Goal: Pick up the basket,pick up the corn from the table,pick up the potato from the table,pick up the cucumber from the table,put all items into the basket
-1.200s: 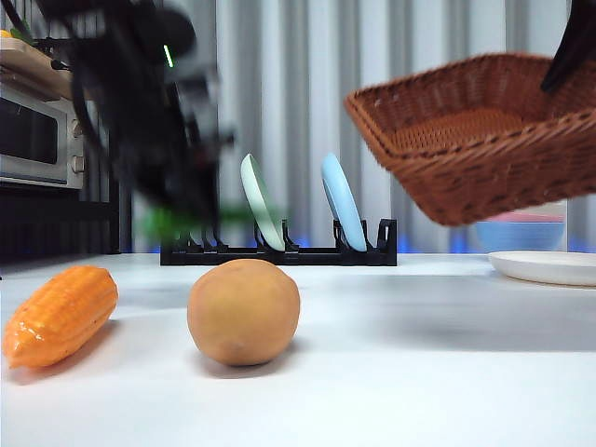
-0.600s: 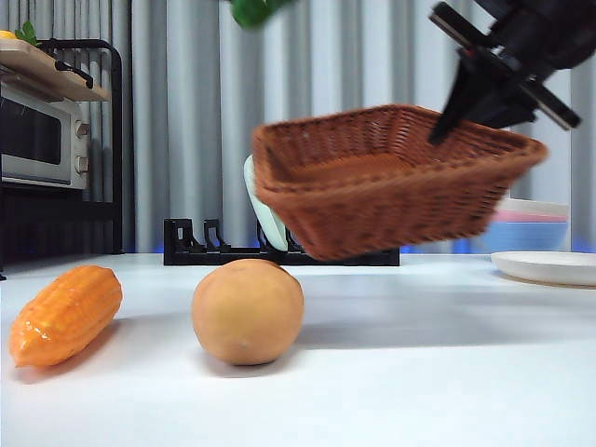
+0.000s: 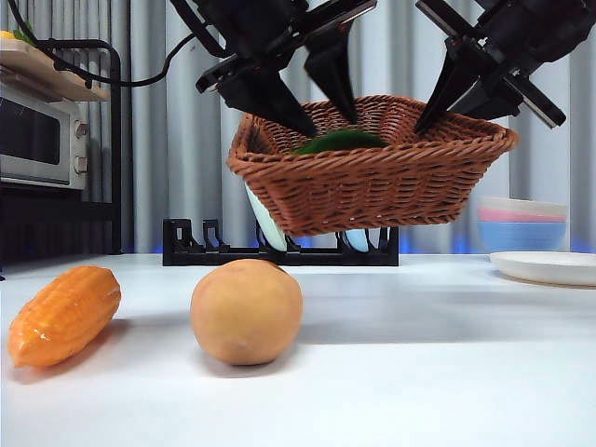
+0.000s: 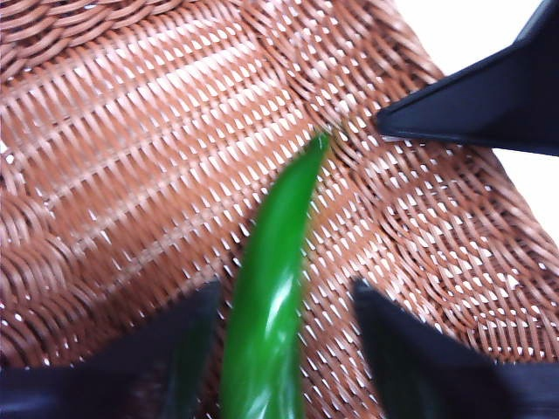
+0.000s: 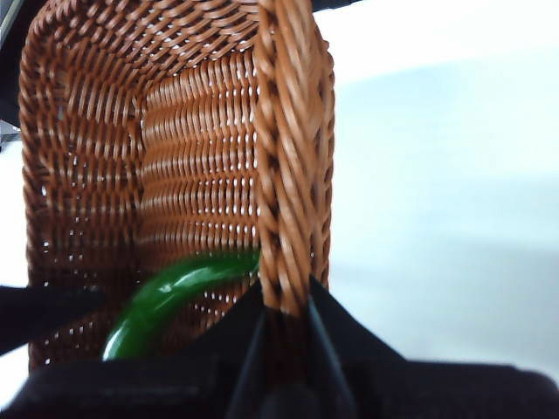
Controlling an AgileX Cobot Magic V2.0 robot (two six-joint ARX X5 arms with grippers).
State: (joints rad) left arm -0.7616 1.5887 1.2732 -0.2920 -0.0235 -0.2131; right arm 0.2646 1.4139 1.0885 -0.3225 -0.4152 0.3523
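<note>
R gripper clamped on braided rim of basket, holding it in the air above the table, tilted a bit. L gripper over the basket interior, jaws apart w/ cucumber between them, lying inside the basket. Potato on the table below the basket's left end; corn near table's left edge, apart from potato
</note>
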